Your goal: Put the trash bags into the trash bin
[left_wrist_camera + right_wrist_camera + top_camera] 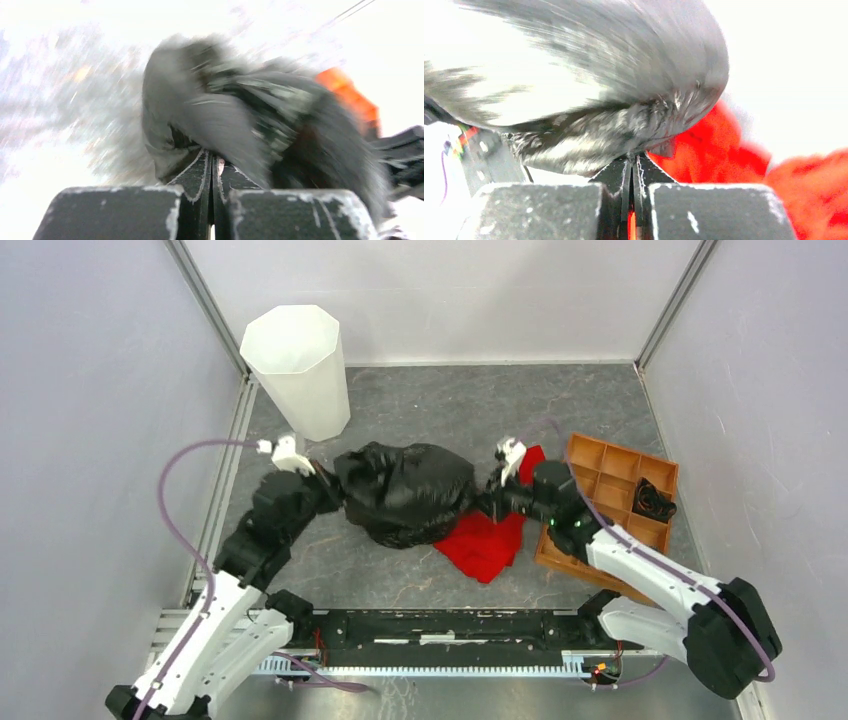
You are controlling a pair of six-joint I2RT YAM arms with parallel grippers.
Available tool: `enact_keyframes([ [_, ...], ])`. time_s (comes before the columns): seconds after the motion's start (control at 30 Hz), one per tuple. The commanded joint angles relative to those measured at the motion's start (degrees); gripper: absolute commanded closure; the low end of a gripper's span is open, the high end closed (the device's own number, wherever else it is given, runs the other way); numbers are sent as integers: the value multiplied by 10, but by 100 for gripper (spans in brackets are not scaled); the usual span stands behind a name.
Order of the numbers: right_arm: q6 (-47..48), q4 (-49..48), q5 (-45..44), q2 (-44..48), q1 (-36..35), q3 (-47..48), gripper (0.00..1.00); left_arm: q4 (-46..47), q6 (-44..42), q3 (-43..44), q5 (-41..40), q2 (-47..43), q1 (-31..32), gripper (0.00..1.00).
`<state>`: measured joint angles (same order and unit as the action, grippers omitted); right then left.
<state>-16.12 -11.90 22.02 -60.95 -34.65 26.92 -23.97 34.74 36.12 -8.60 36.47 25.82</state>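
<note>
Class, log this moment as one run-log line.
left gripper: shut on trash bag | right gripper: shut on trash bag | trash bag: outside trash bin

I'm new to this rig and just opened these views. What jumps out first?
A crumpled black trash bag fills the centre, pinched from both sides by the left gripper and right gripper. A red cloth lies by its right edge; the white trash bin stands upright at back left.

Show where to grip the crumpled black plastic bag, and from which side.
Pinch the glossy black plastic bag at loose folds on its two ends, coming low from each side; thin film bunches flat. The left gripper and right gripper are shut on such folds.
</note>
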Motion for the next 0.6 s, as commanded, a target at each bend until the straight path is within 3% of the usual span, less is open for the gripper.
enact_keyframes([
  [0.0,61,46,-2,32,-1,212,99,73,-35,217,76,50,0,98],
  [0.07,66,69,-2,43,-1,260,99,62,-61,302,123,78,0,98],
  [0.17,48,42,-3,72,-1,248,99,30,-58,357,107,84,0,98],
  [0.33,1,36,-17,63,-1,133,99,-74,21,267,12,70,-1,98],
  [0.47,26,99,38,42,-1,99,99,-205,43,221,40,132,0,98],
  [0.57,65,149,35,54,-1,112,99,-225,23,221,75,132,0,98],
])
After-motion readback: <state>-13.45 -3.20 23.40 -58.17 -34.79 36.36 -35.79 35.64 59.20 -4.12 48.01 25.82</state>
